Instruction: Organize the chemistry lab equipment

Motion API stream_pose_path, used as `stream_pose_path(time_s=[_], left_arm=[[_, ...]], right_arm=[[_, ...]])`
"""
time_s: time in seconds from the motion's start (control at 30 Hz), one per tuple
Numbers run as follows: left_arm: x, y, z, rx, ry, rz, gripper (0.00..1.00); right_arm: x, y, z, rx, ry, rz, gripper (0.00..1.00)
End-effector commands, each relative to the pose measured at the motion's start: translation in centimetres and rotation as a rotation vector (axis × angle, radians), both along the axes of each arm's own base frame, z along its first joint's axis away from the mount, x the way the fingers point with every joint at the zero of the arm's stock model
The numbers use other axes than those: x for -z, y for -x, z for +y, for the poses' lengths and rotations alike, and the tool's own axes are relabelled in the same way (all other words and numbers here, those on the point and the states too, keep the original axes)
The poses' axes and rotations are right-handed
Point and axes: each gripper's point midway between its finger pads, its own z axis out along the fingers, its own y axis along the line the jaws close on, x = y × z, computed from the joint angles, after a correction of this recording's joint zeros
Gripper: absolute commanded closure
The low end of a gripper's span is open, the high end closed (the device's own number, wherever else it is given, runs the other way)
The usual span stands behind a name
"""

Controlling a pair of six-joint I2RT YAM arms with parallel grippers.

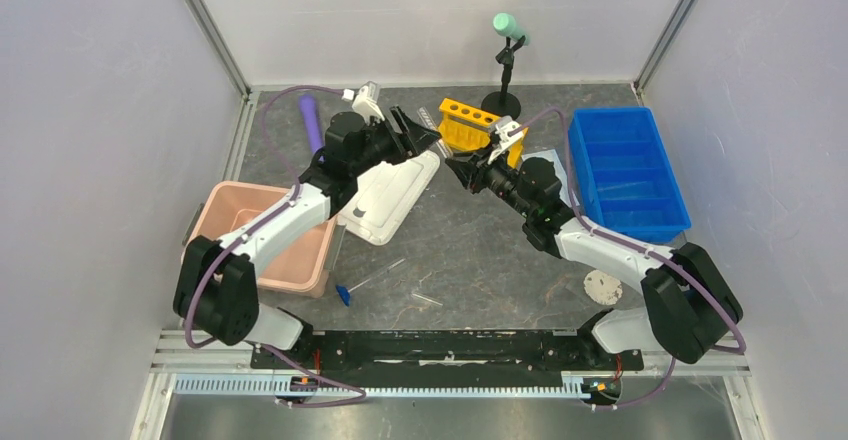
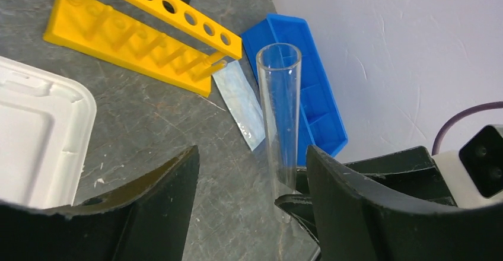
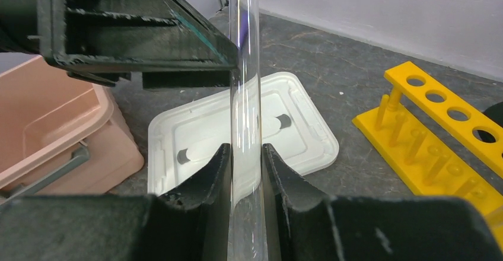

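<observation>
- Purple cylinder (image 1: 311,120), far left, lying flat.
- Black stand (image 1: 500,103) with mint-green top, far middle, upright.
- Pink tub (image 1: 298,258), near left.
- Blue bin (image 1: 625,172), right.

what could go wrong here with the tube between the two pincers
Only the right pincer clamps the tube, near one end; the left pincer stands open around it. If the right lets go before the left shuts, the tube may drop to the table. The tube sits off-centre in the left pincer, so closing could push it sideways or lever it out of the grip. The pincers are close and might knock together.
</observation>
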Motion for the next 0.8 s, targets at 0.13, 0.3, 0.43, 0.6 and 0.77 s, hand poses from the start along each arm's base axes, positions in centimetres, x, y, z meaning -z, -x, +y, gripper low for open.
stream_pose_path(time_s=[0.13, 0.3, 0.43, 0.6, 0.77], left_arm=[[-3.2, 0.4, -2.4, 0.123, 0.101, -0.111, 0.38], [-3.0, 0.5, -3.3, 0.179, 0.114, -0.116, 0.49], [-2.8, 0.8, -3.6, 0.2, 0.112, -0.112, 0.63], [-2.6, 1.1, -3.1, 0.2, 0.009, -0.137, 0.74], [-2.6, 1.7, -2.2, 0.215, -0.134, -0.179, 0.76]], right_arm=[[-3.0, 1.3, 0.7, -0.057, -0.106, -0.056, 0.77], [-2.4, 1.4, 1.0, -0.07, -0.101, -0.046, 0.77], [-1.8, 1.4, 1.0, -0.07, -0.09, -0.035, 0.77], [-0.9, 1.4, 1.5, -0.094, -0.051, -0.002, 0.71], [-1.2, 1.4, 1.3, -0.098, -0.007, 0.032, 0.63]])
